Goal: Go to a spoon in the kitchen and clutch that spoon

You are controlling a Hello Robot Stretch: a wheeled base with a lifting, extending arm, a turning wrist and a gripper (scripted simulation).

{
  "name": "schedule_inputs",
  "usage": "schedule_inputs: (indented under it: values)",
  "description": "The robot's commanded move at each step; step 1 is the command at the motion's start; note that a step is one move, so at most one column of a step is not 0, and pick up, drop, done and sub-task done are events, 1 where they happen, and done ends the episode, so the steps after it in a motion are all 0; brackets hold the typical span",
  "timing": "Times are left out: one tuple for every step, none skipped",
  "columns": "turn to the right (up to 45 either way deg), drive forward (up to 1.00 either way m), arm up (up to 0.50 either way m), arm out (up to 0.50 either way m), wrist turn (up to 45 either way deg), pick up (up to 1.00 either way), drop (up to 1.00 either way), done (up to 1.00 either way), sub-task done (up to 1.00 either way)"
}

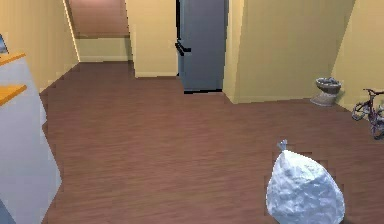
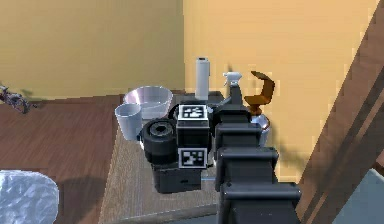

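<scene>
In the arm side view the dark arm (image 2: 245, 170) rises from the bottom edge over a small wooden table (image 2: 130, 175). Two white marker squares (image 2: 192, 135) sit at its far end. The gripper (image 2: 152, 138) lies left of them, its dark body close to two pale bowls (image 2: 140, 108) on the table. Those bowls stand right behind its far end, so I cannot tell whether it holds anything. Farther back on the table stand a white bottle (image 2: 202, 78), a slim grey candlestick-like piece (image 2: 233, 85), a brown curved object (image 2: 262, 90) and a small metallic thing (image 2: 260, 125).
A white tied bag (image 1: 303, 188) lies on the brown wood floor at the forward view's lower right, seen again as a pale bag (image 2: 25, 195) in the arm side view. A white cabinet (image 1: 20, 140) stands left, a blue-grey refrigerator (image 1: 202, 45) ahead, a grey pot (image 1: 327, 90) at right.
</scene>
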Motion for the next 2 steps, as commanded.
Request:
schedule_inputs:
  values:
    - [0.0,0.00,-0.18,0.00,0.0,0.00,0.00,0.00,0.00]
    - [0.0,0.00,0.00,0.00,0.0,1.00,0.00,0.00,0.00]
